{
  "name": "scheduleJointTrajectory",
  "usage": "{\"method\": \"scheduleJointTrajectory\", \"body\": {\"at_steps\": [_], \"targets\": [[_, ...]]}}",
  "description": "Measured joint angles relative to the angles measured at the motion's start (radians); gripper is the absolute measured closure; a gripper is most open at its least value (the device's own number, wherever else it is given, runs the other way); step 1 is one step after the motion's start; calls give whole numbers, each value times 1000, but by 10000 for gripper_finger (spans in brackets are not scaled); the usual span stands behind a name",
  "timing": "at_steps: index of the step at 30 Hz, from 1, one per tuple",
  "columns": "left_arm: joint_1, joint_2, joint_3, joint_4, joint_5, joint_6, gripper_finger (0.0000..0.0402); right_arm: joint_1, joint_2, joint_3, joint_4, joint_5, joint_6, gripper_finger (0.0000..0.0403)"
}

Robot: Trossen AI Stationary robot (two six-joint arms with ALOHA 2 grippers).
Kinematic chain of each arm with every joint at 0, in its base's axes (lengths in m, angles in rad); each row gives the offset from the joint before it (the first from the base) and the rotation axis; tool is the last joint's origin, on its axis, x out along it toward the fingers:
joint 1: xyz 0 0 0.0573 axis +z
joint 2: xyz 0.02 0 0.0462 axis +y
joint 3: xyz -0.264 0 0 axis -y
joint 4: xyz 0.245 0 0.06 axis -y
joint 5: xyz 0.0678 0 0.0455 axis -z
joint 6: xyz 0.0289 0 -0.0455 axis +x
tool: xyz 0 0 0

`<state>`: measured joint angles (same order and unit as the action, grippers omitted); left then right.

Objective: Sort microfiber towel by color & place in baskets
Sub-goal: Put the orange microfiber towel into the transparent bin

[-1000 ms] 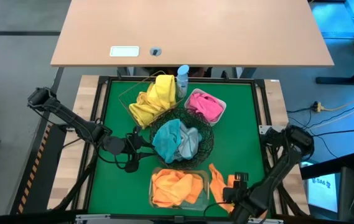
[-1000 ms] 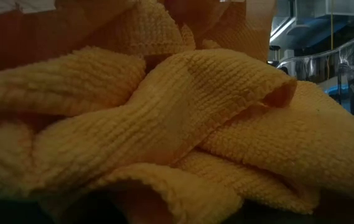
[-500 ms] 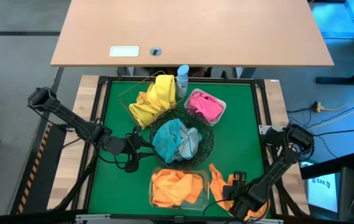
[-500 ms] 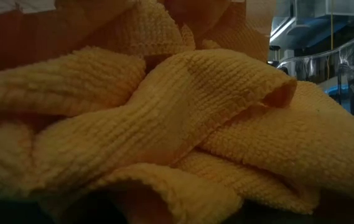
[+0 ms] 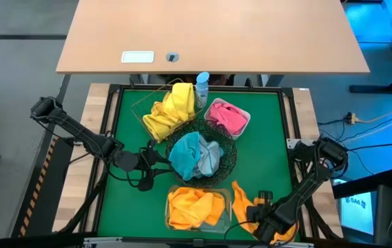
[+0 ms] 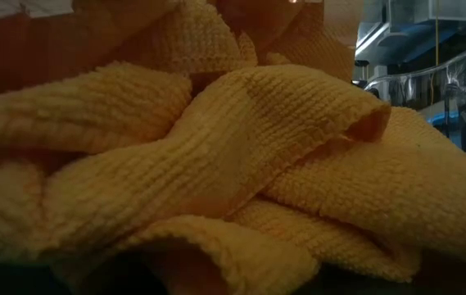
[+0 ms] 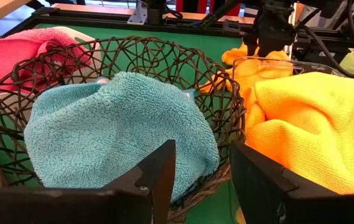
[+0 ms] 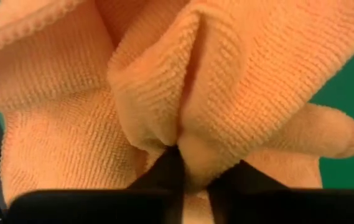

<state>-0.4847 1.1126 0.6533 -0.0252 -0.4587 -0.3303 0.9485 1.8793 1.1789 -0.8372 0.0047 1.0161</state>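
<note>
Beside the clear tub (image 5: 199, 207), loose orange towel (image 8: 183, 106) is pinched by right gripper (image 5: 259, 215) jaws; left gripper (image 7: 201, 171) jaws are parted, empty; thin fold could be dropped.

The high view looked straight down from well above, taking in the whole green table (image 5: 258, 148) and both arms. The low view sat at table-top height, so close that orange towel (image 6: 241, 156) filled nearly all of it. The left wrist view faced level past its own fingers (image 7: 158, 177) into the black wire bowl (image 7: 226, 93), just ahead of the jaws. The right wrist view was pressed against an orange fold (image 8: 183, 93) between its jaws. High and left wrist views shared the bowl.
</note>
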Motion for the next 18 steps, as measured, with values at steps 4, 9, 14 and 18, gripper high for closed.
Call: {"method": "scheduleJointTrajectory", "body": {"at_steps": [4,9,14,18], "targets": [[0,0,0,0,0,0,257,0,3,16,-16,-20,0,393],[0,0,0,0,0,1,257,-14,9,104,-112,-26,0,375],[0,0,0,0,0,1,257,-37,8,248,-322,-15,-62,390],[0,0,0,0,0,1,257,-65,7,398,-481,15,-107,395]]}}
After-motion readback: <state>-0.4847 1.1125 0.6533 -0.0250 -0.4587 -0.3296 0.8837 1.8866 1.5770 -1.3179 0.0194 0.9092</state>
